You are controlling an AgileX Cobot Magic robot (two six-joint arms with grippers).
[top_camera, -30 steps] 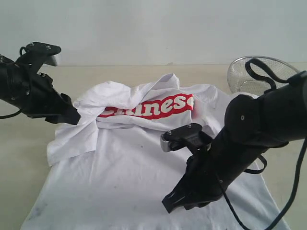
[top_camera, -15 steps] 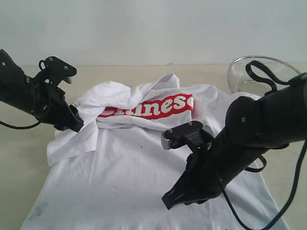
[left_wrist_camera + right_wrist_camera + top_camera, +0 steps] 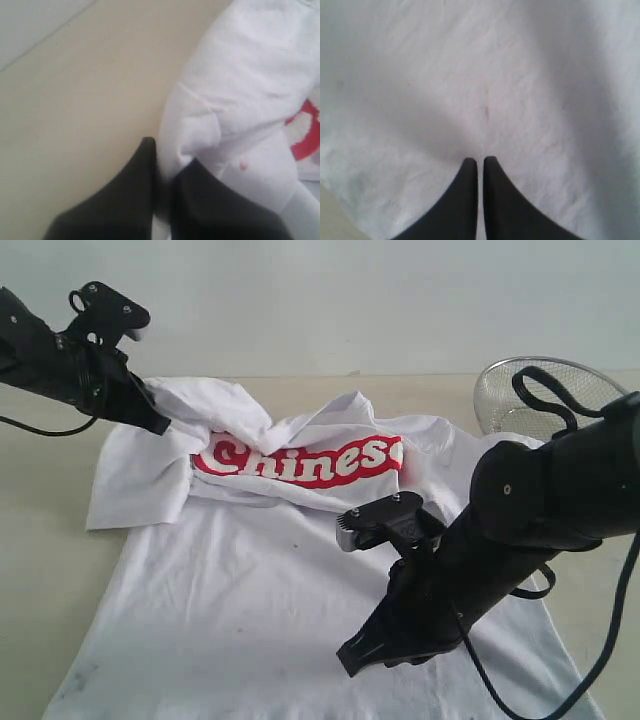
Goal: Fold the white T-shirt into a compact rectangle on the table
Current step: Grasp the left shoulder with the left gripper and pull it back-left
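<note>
Right, starting at the left of my exterior feed, the left gripper (image 3: 158, 424) sits over the far left part of the table (image 3: 40, 540), at the shoulder area of the white T-shirt (image 3: 270, 580). On the left wrist feed the left gripper (image 3: 167, 160) has its jaws pinched together on a bunched fold of the white T-shirt (image 3: 240, 75), with bare table (image 3: 75, 100) just beside it, so I read that as a grip on the cloth. Below that grip a sleeve (image 3: 130, 490) is partly lifted off the table. Moving toward the middle, the shirt lies chest-up, wrinkled near the collar, and the red lettering (image 3: 300, 460) reads "Chinese" across the chest, though the last letter runs into a fold. The lower body of the shirt spreads toward the near edge of my view, fairly flat, with a few small dark specks on it. Right of centre, the right gripper (image 3: 355, 660) points down at that lower part of the shirt. On the right wrist feed the right gripper (image 3: 480, 162) has its jaws drawn together with no cloth between them, over plain white T-shirt (image 3: 495, 75) fabric; I cannot tell whether the tips touch it. At the far right a round wire-mesh basket (image 3: 500, 400) stands on the table behind the right arm, just beside the shirt's far right edge.
</note>
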